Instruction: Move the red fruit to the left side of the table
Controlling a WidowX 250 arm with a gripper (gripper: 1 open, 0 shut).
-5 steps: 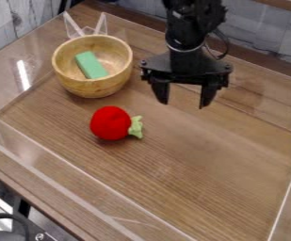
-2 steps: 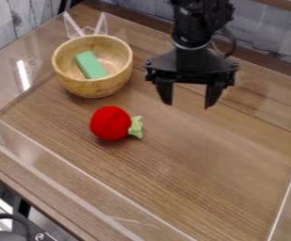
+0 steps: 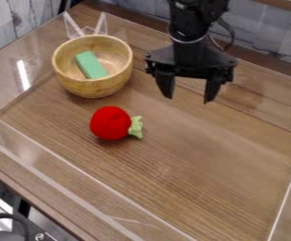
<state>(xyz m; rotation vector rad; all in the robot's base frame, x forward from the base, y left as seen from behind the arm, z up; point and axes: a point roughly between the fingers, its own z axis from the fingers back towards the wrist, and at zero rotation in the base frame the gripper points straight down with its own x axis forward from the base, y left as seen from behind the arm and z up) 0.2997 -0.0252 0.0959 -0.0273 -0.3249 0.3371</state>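
Observation:
The red fruit lies on the brown wood-grain table, left of centre, its green leafy stem pointing right. My gripper hangs from the black arm above the table's back part, up and to the right of the fruit and well apart from it. Its two dark fingers point down and stand wide open with nothing between them.
A wooden bowl holding a green block stands at the back left, just left of the gripper. Low clear acrylic walls edge the table on all sides.
The gripper has shifted only slightly, a little to the right and up; its fingers stay wide open. The fruit and bowl have not moved.

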